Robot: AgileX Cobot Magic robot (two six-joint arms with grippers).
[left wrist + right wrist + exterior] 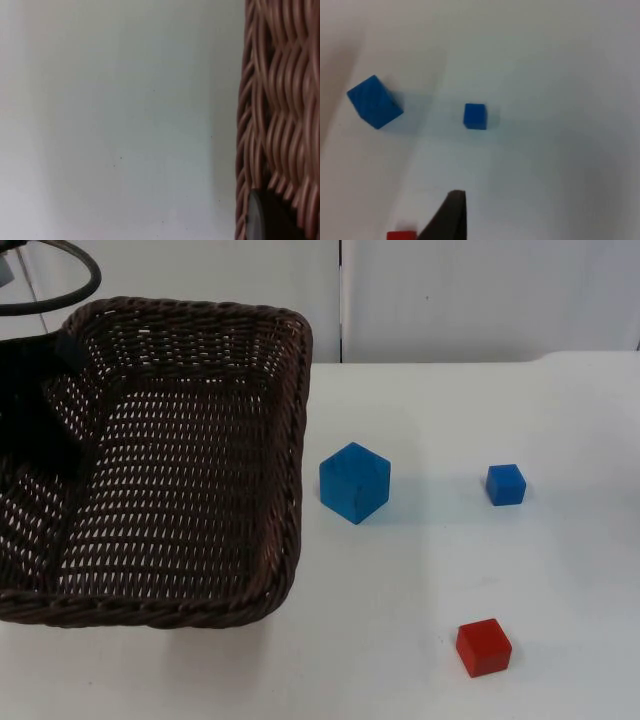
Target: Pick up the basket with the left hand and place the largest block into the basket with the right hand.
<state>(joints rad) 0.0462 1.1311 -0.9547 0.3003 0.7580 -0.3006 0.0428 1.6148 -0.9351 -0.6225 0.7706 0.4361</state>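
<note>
Top view, basket (190, 470): a dark brown wicker basket fills the left half of the frame. Its left side is cut off by the picture edge and its inside is bare weave.
Top view, left arm: a black shape lies over the basket's left wall at the upper left of the frame. It is too dark to make out any parts.
Left claw (267, 220): in the left wrist view a black fingertip lies against the wicker wall. Whether the claw is closed on the rim or loose I cannot tell.
Left wrist view, wicker: the weave looks pale reddish brown here, and beside it lies the bare white tabletop (120, 125).
Large blue block (354, 483): it rests on the tabletop near the middle of the top view, just right of the basket's right wall and apart from it, turned with a corner toward the camera.
Small blue block (506, 484): right of the large one, well apart from it, about level with it in the frame.
Red block (484, 647): lower right of the top view, alone. In the right wrist view it is cut off by the picture edge.
Right claw (451, 216): one dark fingertip can be seen, above the tabletop near the red block and holding nothing. How wide the claw stands I cannot tell.
</note>
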